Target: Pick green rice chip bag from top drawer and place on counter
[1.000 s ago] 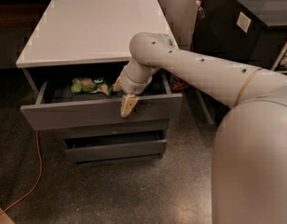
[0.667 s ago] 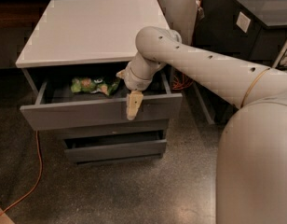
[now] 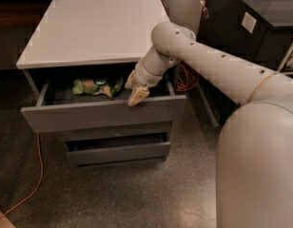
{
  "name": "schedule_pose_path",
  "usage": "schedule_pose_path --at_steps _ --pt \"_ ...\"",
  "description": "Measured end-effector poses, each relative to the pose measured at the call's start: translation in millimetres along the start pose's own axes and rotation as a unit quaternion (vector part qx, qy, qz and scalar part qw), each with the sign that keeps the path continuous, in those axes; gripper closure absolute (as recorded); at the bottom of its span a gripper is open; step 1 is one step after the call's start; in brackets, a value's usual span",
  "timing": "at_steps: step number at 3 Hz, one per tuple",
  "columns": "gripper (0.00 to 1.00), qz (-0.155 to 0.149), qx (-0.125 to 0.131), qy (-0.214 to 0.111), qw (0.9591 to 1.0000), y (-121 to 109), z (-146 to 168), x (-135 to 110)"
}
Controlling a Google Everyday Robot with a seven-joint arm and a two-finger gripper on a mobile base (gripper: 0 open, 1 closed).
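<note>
Lower right of frame: robot's pale body [image 3: 260, 165], arm [image 3: 222, 68] reaching up-left. Lower left: orange cable [image 3: 39, 170] on speckled floor. Centre: lower drawer [image 3: 118, 151] slightly ajar. Above it, top drawer [image 3: 103, 115] pulled open. Hand [image 3: 134, 90] hangs at right part of drawer opening, tip just over front edge; fingers partly spread. Green rice chip bag [image 3: 96, 87] lies inside top drawer, left of hand, apart from it. Above, glossy white top of drawer unit. Upper right: black cabinet [image 3: 260, 27].

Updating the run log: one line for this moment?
green rice chip bag: lying inside open top drawer, not grasped | gripper: at drawer front, right of bag
</note>
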State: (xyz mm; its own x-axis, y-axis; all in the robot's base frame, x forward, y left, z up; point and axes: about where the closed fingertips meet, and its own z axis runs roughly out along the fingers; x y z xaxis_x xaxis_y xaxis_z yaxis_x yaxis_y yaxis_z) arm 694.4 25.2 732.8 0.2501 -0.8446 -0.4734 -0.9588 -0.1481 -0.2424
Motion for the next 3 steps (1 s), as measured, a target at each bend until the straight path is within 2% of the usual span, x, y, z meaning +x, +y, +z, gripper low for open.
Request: schedule_pose_path --at_steps 1,2,3 --pt "0.69 0.015 -0.004 -0.017 0.9997 -11.7 4.3 9.9" --pt "0.98 0.027 -0.013 -0.032 0.9990 -26.1 15.6 21.3" --pt "1.00 0.037 -0.024 -0.037 0.9983 -31.9 30.1 31.1"
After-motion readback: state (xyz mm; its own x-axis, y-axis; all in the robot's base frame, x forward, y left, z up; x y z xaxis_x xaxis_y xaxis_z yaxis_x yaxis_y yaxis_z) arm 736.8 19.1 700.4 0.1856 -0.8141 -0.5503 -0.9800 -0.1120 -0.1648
